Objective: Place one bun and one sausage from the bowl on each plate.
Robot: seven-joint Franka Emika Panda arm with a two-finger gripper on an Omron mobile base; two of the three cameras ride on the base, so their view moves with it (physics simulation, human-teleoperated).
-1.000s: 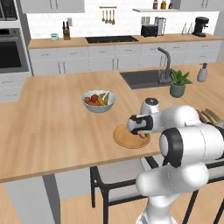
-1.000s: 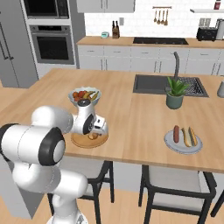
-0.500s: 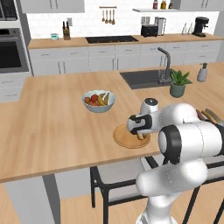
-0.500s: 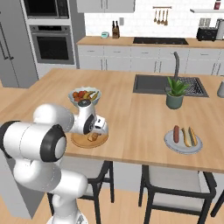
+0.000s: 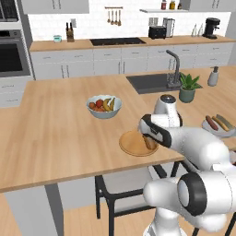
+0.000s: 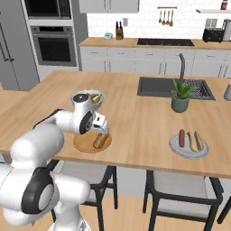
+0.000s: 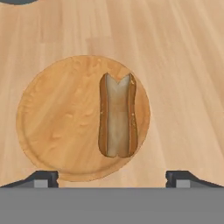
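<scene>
Light is bright, even and diffuse across all three views, with no glare on the wooden counter (image 5: 60, 133). Shadows are faint; a soft one edges the split bun (image 7: 117, 116) on the wooden plate (image 7: 52, 127). Both base views look soft and slightly pixelated.

The white arm bends forward from its base and folds back at the elbow, so the wrist hangs over the near edge of the wooden plate (image 7: 52, 127) on the counter (image 5: 55, 133). The gripper (image 7: 112, 177) points straight down above the plate, jaws spread wide, with its two dark fingertips (image 7: 41, 178) well apart and nothing between them.
</scene>
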